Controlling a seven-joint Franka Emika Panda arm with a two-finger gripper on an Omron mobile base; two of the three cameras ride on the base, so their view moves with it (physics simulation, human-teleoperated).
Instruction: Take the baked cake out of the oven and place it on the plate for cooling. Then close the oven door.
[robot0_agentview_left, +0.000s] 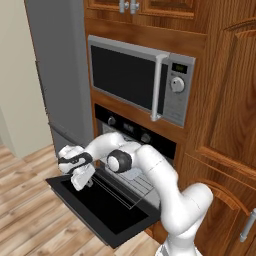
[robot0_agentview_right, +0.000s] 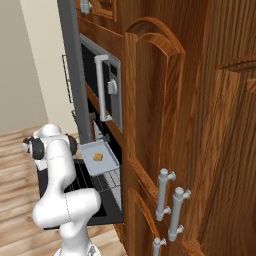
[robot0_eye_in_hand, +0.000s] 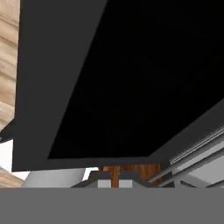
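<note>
- Left base view: the white arm bends low in front of the oven (robot0_agentview_left: 135, 131), and its gripper (robot0_agentview_left: 82, 181) hangs just above the left part of the oven door (robot0_agentview_left: 107, 210), with nothing seen between the fingers, which stand apart.
- The oven door lies dropped flat and fully open, its dark glass facing up, jutting from the oven mouth out over the wooden floor (robot0_agentview_left: 25, 215).
- Hand view: the door's dark glass (robot0_eye_in_hand: 131, 83) spreads close under the camera, with a strip of wire rack (robot0_eye_in_hand: 197, 153) at the lower right edge.
- Behind the door, a wire rack (robot0_agentview_left: 142, 182) is pulled partway out of the oven mouth over the door.
- Right base view: a flat pale grey tray (robot0_agentview_right: 90, 156) sits on the rack at the oven mouth, and the baked cake (robot0_agentview_right: 98, 157) rests near the tray's middle, well apart from the gripper.
- Above the mouth runs the oven's dark control strip (robot0_agentview_left: 127, 127) with round knobs.
- Above the oven sits the silver-framed microwave (robot0_agentview_left: 140, 80), its door shut.
</note>
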